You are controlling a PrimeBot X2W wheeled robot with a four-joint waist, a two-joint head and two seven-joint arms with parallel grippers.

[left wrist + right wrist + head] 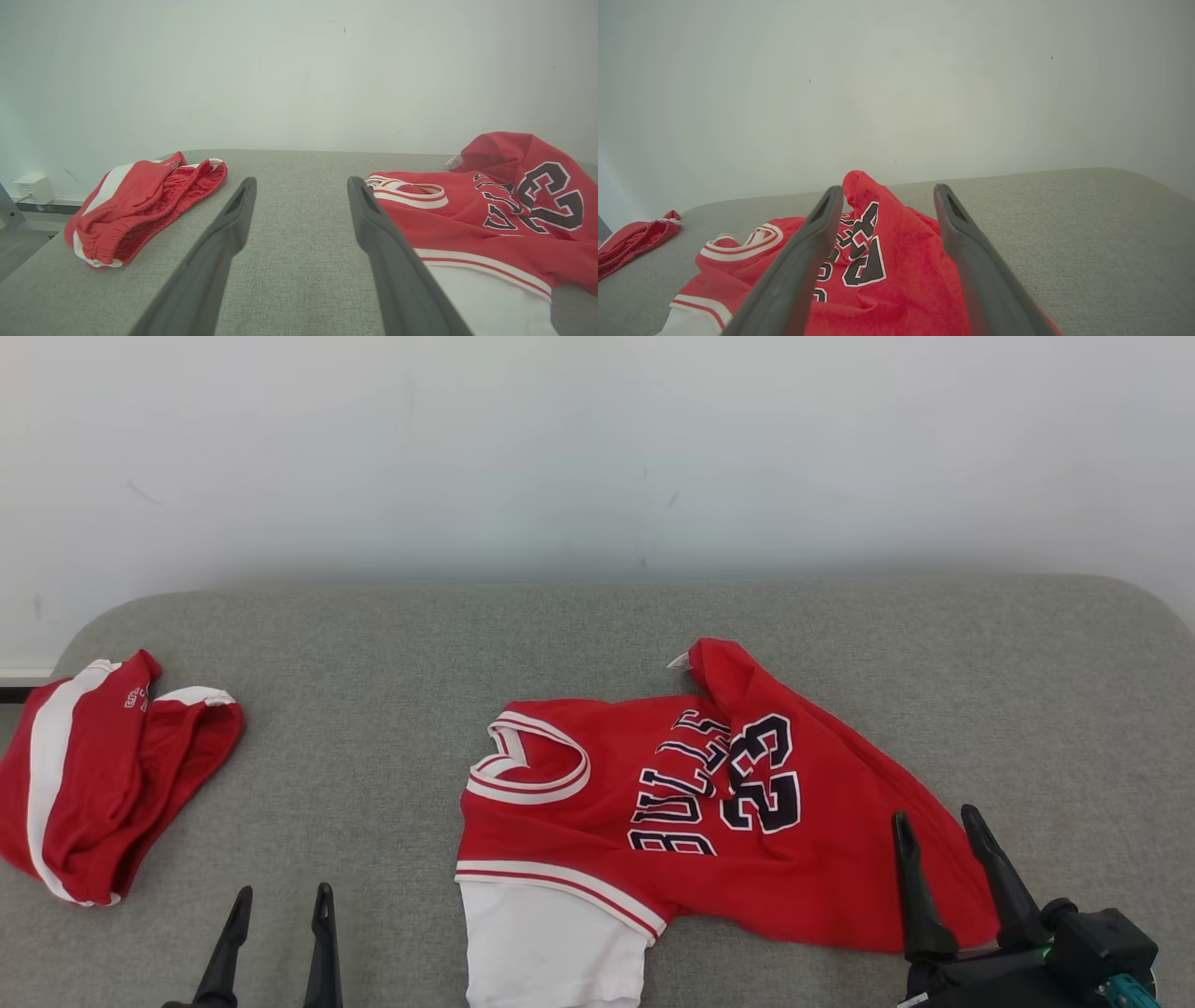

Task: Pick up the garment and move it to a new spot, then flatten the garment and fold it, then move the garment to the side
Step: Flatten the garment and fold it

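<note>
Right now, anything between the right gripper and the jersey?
Nothing visible. The open right gripper sits at the right edge of the jersey, fingers pointing over the red cloth. The red shorts lie apart at the far left, beyond the open left gripper.

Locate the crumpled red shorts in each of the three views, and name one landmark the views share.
Head view: red shorts at the far left, middle height.
Left wrist view: red shorts at middle left.
Right wrist view: red shorts small, at the left edge.
Shared landmark: the number 23 jersey, lying right of the shorts in every view.
</note>
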